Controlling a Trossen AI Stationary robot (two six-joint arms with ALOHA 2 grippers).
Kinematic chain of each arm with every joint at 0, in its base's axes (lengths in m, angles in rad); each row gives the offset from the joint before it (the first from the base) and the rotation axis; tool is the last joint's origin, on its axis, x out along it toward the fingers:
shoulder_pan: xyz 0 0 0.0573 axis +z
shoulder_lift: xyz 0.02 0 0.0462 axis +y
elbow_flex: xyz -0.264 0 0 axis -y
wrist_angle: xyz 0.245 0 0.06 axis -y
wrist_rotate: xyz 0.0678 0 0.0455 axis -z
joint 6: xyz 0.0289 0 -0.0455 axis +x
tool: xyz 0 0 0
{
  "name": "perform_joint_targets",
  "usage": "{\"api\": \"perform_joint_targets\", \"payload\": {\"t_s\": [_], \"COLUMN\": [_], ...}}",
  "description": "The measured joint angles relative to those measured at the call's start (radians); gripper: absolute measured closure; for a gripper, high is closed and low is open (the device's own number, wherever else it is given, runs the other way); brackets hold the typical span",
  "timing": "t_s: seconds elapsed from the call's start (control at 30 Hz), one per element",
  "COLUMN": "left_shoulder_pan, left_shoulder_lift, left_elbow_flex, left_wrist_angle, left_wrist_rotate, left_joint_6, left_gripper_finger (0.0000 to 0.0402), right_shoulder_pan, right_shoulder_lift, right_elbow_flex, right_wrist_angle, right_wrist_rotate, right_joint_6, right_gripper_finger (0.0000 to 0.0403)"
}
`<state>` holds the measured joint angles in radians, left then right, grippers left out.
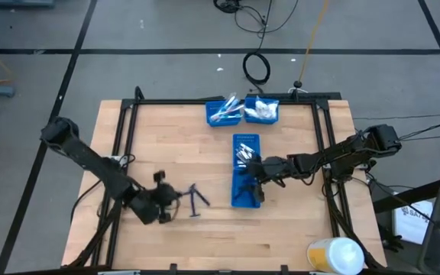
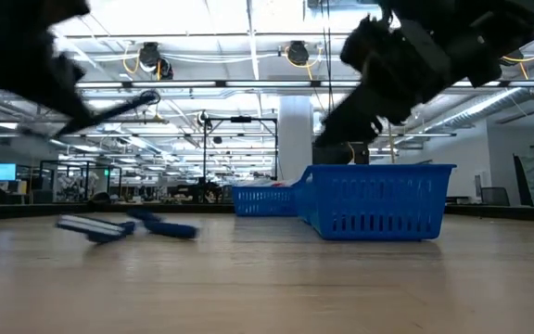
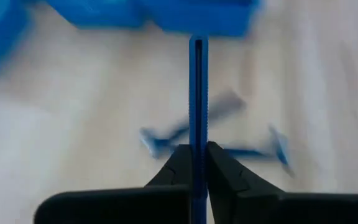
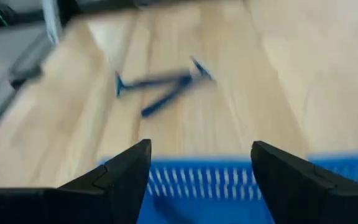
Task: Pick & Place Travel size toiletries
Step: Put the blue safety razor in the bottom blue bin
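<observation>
My left gripper (image 3: 197, 149) is shut on a dark blue razor (image 3: 197, 93), off the table at its near left (image 1: 176, 197). Two more dark blue razors (image 1: 197, 200) lie flat on the wood just beyond it, also seen in the low view (image 2: 123, 225) and in the right wrist view (image 4: 160, 84). My right gripper (image 4: 201, 155) stands open and holds nothing, over the near half of a long blue bin (image 1: 237, 197) in the middle of the table. Silvery tubes (image 1: 244, 153) lie in that bin's far half. My left gripper pinches the razor's slim handle (image 3: 197, 140) between its two fingers. The fingers come slanting down from the table's near left and lie along the handle. The razor sticks out ahead of the fingertips, lifted clear of the table (image 2: 119, 107); which end is held I cannot tell.
Two smaller blue bins stand side by side at the far edge, one with light sticks (image 1: 224, 112) and one with white packets (image 1: 261, 111). Black frame rails (image 1: 321, 145) run along the table's sides. A white and yellow container (image 1: 334, 254) sits at the near right corner.
</observation>
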<state>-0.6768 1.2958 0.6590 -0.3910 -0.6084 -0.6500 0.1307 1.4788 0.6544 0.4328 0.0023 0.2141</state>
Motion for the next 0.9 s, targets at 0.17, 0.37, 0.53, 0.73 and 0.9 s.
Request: {"api": "perform_joint_targets", "payload": {"t_s": [0.17, 0.37, 0.53, 0.73, 0.9], "left_shoulder_pan": [0.076, 0.199, 0.298, 0.366, 0.401], "left_shoulder_lift": [-0.079, -0.019, 0.142, 0.357, 0.458], "left_elbow_flex": [-0.003, 0.001, 0.0, 0.0, 0.021], "left_wrist_angle": [0.236, 0.595, 0.915, 1.302, 1.428], "left_wrist_rotate": [-0.265, -0.268, -0.056, 0.134, 0.216], "left_joint_6": [0.291, 0.569, 0.68, 0.726, 0.719], "left_gripper_finger": [0.0392, 0.0396, 0.0395, 0.039, 0.0396], "right_shoulder_pan": [0.004, 0.009, 0.009, 0.026, 0.035], "right_shoulder_lift": [0.0, 0.008, 0.008, 0.008, 0.008], "right_elbow_flex": [-0.001, -0.001, -0.001, -0.001, 0.0], "right_wrist_angle": [0.187, 0.362, 0.43, 0.417, 0.41], "right_wrist_rotate": [-0.003, -0.002, -0.003, -0.002, -0.002], "right_joint_6": [-0.061, -0.075, -0.09, -0.11, -0.133], "right_gripper_finger": [0.014, 0.014, 0.014, 0.014, 0.014]}}
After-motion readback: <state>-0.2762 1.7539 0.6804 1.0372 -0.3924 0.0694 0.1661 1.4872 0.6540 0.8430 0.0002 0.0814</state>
